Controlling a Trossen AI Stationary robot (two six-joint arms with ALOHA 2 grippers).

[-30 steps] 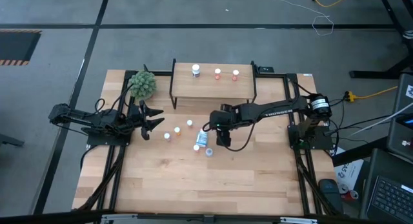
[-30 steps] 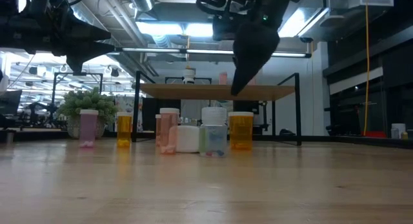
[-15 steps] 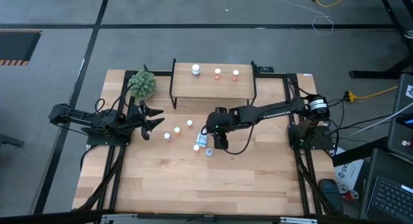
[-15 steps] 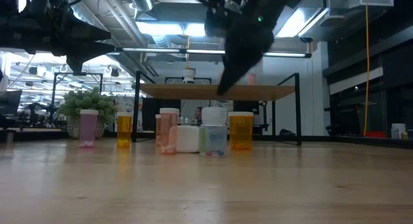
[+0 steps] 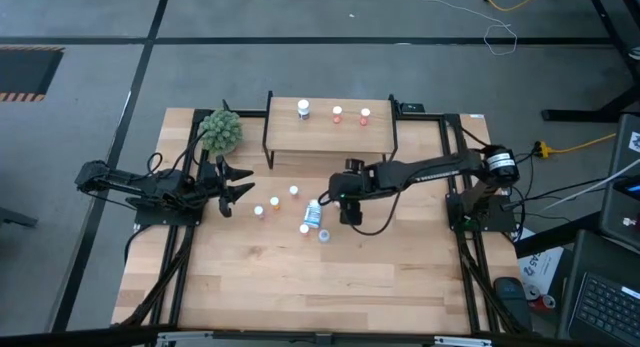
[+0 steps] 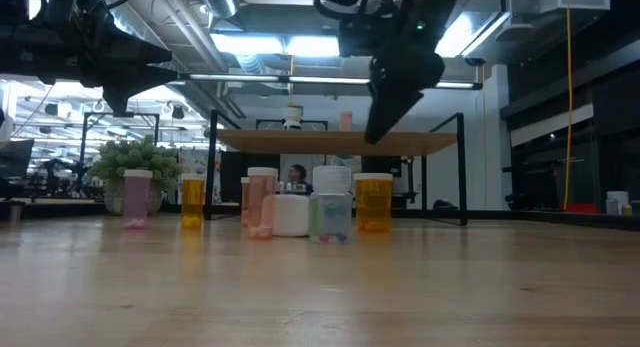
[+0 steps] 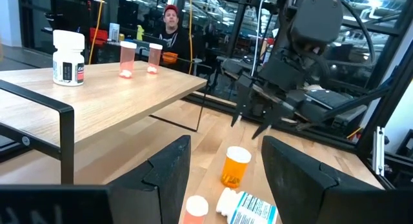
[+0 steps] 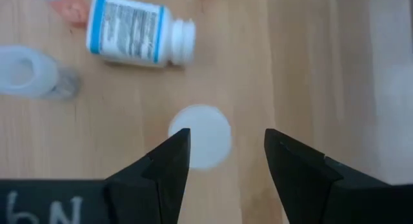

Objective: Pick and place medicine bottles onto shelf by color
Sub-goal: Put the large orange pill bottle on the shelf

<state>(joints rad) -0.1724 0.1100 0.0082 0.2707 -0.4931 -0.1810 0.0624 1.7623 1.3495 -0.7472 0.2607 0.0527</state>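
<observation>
- Overhead, the right gripper hangs over the middle of the table, just in front of the shelf, pointing down; its fingers stand apart and hold nothing.
- Seen from the right wrist, a white bottle cap lies directly below the gap between those fingers, untouched by either one.
- Close to that cap, a white bottle with a blue-edged label lies on its side on the wood, and a clear bottle stands beside it.
- From the low view, the right gripper is well above the bottles, level with the shelf board.
- Meanwhile the left gripper waits at the left side of the table, near the green plant ball, its fingers spread and empty.
- On the shelf stand three bottles: a white one toward the left and two small reddish ones to its right.
- Loose on the table between the two grippers are several more bottles: white-capped ones near the left gripper, and the lying labelled bottle with others close around it.
- At table height the group shows as a pink bottle, an orange one, a pinkish one, a white one, a clear one and a wider orange one.
- Beyond the table, a person is visible in the left wrist view.
</observation>
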